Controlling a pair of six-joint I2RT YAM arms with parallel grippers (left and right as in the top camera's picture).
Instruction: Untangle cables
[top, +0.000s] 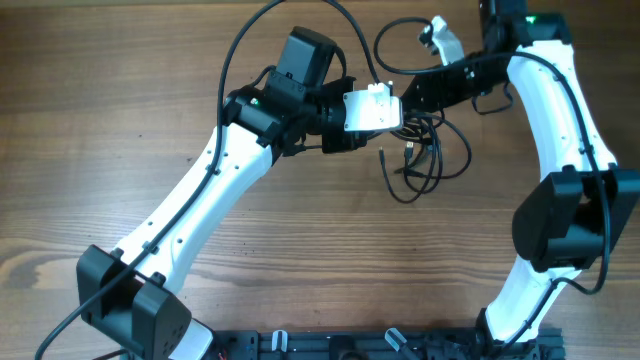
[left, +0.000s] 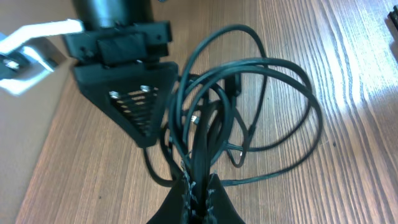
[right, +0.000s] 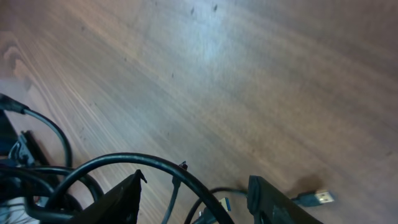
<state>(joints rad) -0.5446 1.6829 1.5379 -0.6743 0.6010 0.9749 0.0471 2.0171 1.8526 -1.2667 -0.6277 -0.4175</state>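
Wooden table (top: 120, 120), tangled cables (top: 425, 160).
I'm pinching them tight with the left gripper (left: 200, 182); the right gripper (right: 198, 182) is straddling one, jaws apart.

The cables (top: 425, 160) are black throughout, apart from a few plugs with silver metal tips. The table (top: 120, 110) under them is warm brown wood with darker streaks of grain. The left arm (top: 200, 190) and the right arm (top: 560, 110) both have glossy white shells with black joints, and the left gripper (left: 199, 190) and right gripper (right: 196, 202) have matte black fingers.
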